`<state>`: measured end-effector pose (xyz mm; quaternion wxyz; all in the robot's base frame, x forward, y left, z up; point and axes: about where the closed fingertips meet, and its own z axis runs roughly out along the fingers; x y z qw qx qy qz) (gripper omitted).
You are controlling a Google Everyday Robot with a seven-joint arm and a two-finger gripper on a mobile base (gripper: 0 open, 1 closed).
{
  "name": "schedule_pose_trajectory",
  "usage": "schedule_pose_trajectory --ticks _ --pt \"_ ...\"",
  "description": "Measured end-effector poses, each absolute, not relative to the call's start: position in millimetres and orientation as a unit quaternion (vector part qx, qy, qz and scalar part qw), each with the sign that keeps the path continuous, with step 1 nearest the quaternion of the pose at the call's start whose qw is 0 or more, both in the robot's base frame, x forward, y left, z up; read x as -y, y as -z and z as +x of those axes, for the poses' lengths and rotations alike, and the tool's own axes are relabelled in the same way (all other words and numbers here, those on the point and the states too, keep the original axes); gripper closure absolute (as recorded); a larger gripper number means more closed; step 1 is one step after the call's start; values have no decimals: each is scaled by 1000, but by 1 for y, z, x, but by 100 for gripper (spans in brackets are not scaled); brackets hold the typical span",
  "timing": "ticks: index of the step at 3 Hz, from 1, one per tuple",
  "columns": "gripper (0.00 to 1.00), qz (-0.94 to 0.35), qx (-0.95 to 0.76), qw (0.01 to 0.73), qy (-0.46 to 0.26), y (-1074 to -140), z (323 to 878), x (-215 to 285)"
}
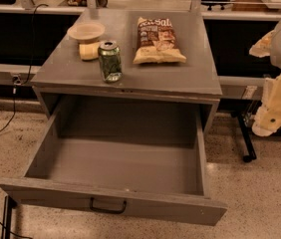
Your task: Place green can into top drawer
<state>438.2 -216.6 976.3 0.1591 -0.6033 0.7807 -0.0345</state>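
Closest to the camera is the top drawer, pulled far out, with a black handle at the centre of its front panel. The interior is bare grey and open from above, bounded by two side walls and the front panel. Its rear part runs under the table edge into shadow.

The green can stands upright on the table, near the front edge and left of centre, just behind the drawer opening. Room is open to its front and right. A yellow sponge lies just beside it at rear left, with a shallow bowl behind that. A chip bag lies flat to the right, apart from the can.

My claw hangs at the right frame edge, off the table's right side, above tabletop level and well apart from the can. It is partly cut off, but it is fully open. It touches no item on the table.
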Motion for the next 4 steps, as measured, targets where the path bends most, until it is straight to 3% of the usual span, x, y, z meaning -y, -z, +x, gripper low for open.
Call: schedule_pose_trajectory --ticks 2,4 --pt "0 -622 -764 168 28 -974 456 196" --pt "0 -691 -673 264 -20 -971 548 55"
